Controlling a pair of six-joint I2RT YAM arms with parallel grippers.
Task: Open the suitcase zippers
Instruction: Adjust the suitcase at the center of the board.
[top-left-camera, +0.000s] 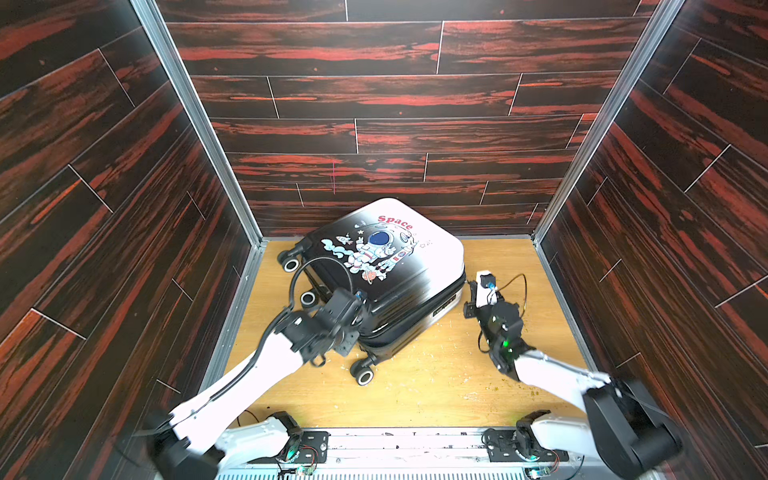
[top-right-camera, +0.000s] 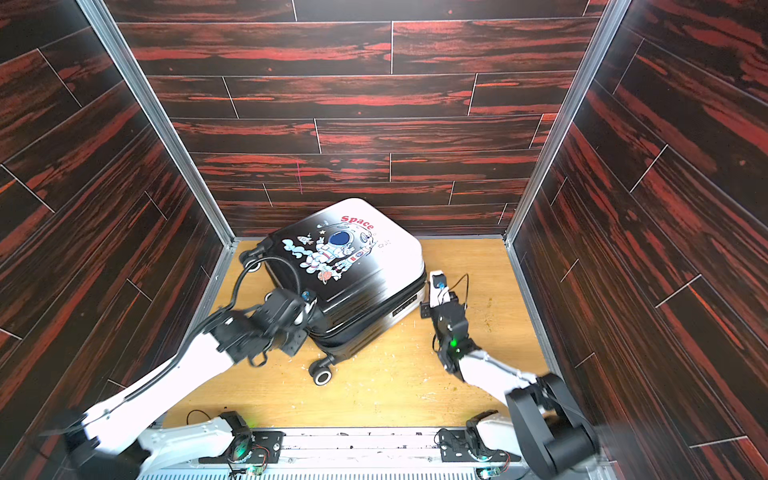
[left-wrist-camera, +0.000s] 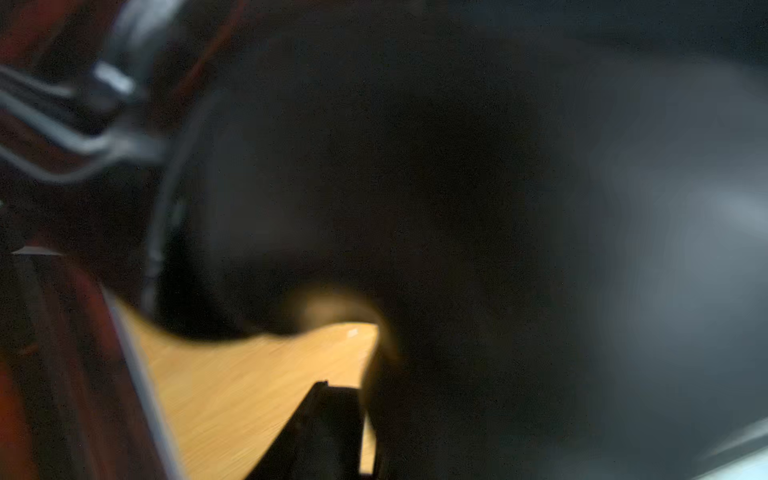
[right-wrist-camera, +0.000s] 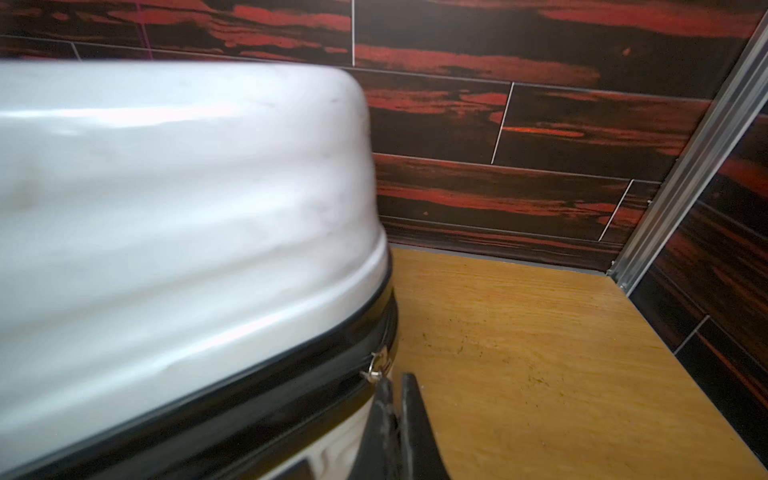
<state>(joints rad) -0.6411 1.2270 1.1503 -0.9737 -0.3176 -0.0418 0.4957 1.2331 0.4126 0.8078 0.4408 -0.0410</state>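
Suitcase (top-left-camera: 399, 266), black fading to white, astronaut print up: lies on wooden floor (top-left-camera: 415, 395), centre of frame in both top views. Zippers (right-wrist-camera: 291, 386): black band round the rim, small metal pull (right-wrist-camera: 376, 368) low centre in right wrist view. Right gripper (right-wrist-camera: 397, 384): jaws pressed together, tips just beside pull. Left gripper (top-left-camera: 360, 318): against suitcase's lower-left corner; opening cannot be told, wrist view blurred.

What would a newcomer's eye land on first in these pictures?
The suitcase, black fading to white with a cartoon astronaut, lies flat on the wood floor among dark red walls. At its side, the shut right hand sits beside a silver zipper pull.
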